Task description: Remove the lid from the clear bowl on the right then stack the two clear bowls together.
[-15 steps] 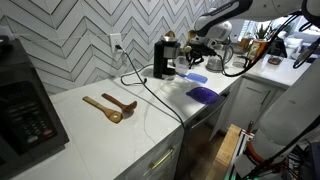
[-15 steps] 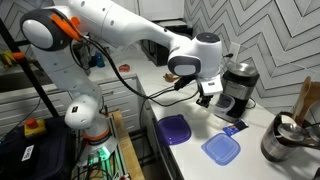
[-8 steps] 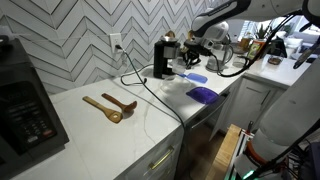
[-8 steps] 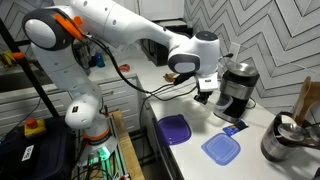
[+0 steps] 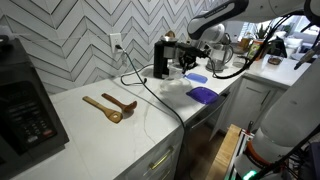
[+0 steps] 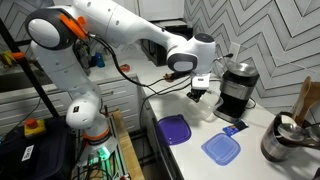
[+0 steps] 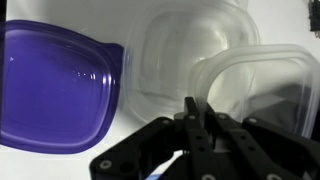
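My gripper (image 7: pixel 193 115) is shut on the rim of a clear bowl (image 7: pixel 265 90), which hangs at the right of the wrist view. The second clear bowl (image 7: pixel 180 45) rests on the white counter just beyond my fingers, next to the purple-blue lid (image 7: pixel 55 90). In both exterior views my gripper (image 5: pixel 190 56) (image 6: pixel 200 92) hovers above the counter beside the black appliance. The light blue lid (image 5: pixel 197 77) (image 6: pixel 221 148) lies flat on the counter, off the bowls. The bowls barely show in the exterior views.
A black coffee appliance (image 5: pixel 163 58) (image 6: pixel 236 88) stands close behind the gripper. The purple-blue lid (image 5: pixel 203 94) (image 6: pixel 176 129) lies near the counter's front edge. A steel pot (image 6: pixel 285 142), wooden spoons (image 5: pixel 110 106), a black cable (image 5: pixel 150 90) and a microwave (image 5: pixel 25 105) are also on the counter.
My gripper has lowered slightly and shifted away from the black appliance toward the purple-blue lid, with the clear bowl in it. Both lids have stayed put.
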Controlling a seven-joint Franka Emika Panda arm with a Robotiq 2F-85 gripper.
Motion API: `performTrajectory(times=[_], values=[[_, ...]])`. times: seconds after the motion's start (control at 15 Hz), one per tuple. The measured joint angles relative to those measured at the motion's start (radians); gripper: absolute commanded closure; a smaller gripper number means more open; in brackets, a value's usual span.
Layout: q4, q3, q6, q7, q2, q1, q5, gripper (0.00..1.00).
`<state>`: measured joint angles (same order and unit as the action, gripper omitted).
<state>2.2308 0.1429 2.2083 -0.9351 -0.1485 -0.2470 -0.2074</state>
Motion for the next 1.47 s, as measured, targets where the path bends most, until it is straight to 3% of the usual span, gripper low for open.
performTrajectory(times=[0.67, 1.47], values=[[0.045, -0.049, -0.001, -0.130, -0.012, 0.036, 0.028, 0.98], [0.079, -0.098, -0.001, -0.313, -0.061, 0.053, 0.140, 0.98]])
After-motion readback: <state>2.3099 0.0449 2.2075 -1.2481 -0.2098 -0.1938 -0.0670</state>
